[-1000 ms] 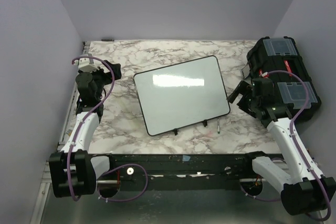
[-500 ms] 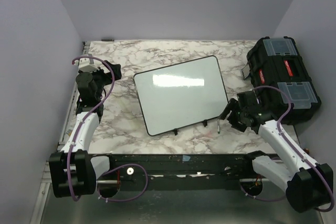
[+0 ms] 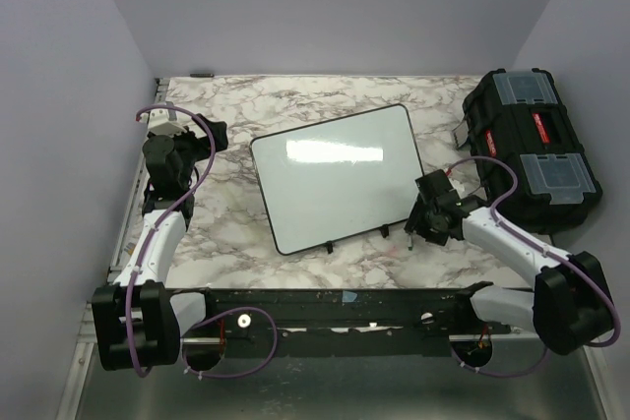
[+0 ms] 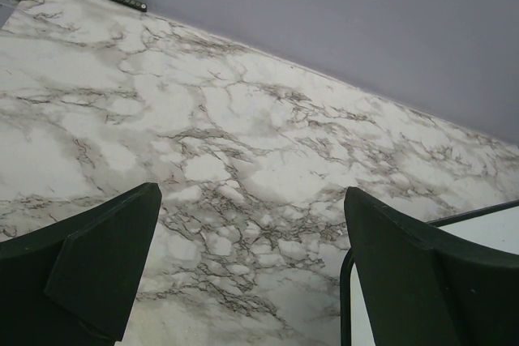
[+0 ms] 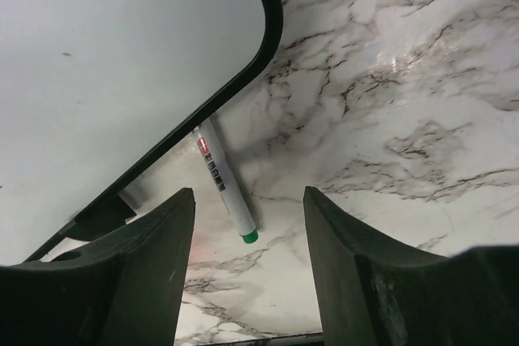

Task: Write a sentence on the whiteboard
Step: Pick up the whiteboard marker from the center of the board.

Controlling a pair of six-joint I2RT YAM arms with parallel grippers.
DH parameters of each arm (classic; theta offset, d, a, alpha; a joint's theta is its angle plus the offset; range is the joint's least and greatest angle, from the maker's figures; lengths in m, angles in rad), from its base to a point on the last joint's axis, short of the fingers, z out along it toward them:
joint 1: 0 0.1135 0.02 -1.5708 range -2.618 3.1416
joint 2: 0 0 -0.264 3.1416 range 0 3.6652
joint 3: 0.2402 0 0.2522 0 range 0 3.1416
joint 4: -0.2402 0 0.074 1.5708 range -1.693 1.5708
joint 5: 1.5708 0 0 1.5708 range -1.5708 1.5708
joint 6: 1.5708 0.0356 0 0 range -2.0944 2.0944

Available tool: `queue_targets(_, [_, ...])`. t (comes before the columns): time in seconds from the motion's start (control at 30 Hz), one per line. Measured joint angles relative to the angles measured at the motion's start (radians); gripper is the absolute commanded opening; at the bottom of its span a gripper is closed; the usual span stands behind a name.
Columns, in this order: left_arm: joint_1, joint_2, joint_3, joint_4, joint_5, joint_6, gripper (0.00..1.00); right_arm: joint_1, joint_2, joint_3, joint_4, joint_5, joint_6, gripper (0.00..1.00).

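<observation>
A: Right wrist view first. The whiteboard (image 5: 97, 54) runs off the top and left edges, only one rounded corner shows. Marker (image 5: 223, 192)?
B: The end nearest the whiteboard slips behind its frame, hidden. Label print too small to read.
A: Top view?
B: The right hand (image 3: 425, 218) covers most of the marker by the whiteboard's near right corner. Finger gap can't be told there. Glare washes out part of the whiteboard.
A: Left wrist?
B: Just a whiteboard corner, cut by the right and bottom edges, partly behind a left hand (image 4: 251, 192) finger.
</observation>
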Motion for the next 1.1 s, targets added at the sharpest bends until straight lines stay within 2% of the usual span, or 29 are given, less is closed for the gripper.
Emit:
queue_targets(0.3, [0.000,0.000,0.000,0.000,-0.002,0.000,0.98,0.032,0.090,0.036,0.016,0.073,-0.042,0.53])
queue_targets(0.47, [0.000,0.000,0.000,0.000,-0.002,0.000,0.98,0.064,0.134,0.054,0.026,0.086,-0.056,0.44])
queue_targets(0.73, [0.000,0.000,0.000,0.000,-0.003,0.001,0.98,0.072,0.172,0.066,0.030,0.108,-0.056,0.23])
queue_targets(0.87, [0.000,-0.001,0.000,0.000,-0.008,0.003,0.98,0.072,0.189,0.078,0.029,0.115,-0.046,0.01])
queue_targets(1.1, [0.000,-0.004,0.000,0.000,-0.010,0.004,0.98,0.072,0.191,0.085,0.003,0.161,0.006,0.01])
